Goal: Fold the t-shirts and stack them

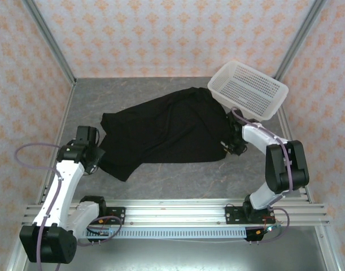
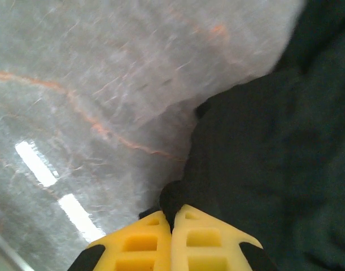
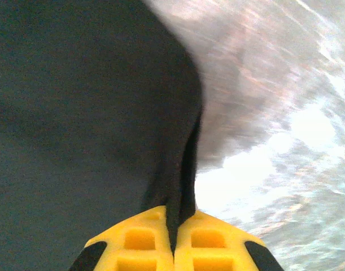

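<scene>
A black t-shirt point(image 1: 166, 127) lies spread and rumpled across the middle of the grey table, plain black side up. My left gripper point(image 1: 95, 151) is at its left edge, shut on a pinch of the black cloth point(image 2: 173, 199) between its yellow fingers point(image 2: 206, 240). At the shirt's right edge my right gripper point(image 1: 233, 148) is shut on a fold of the same shirt point(image 3: 180, 192), which rises from between its yellow fingers point(image 3: 144, 240).
A white perforated basket point(image 1: 248, 88) stands tilted at the back right, close to the right arm and touching the shirt's far corner. Patterned walls close in the table on three sides. A metal rail point(image 1: 172, 212) runs along the near edge.
</scene>
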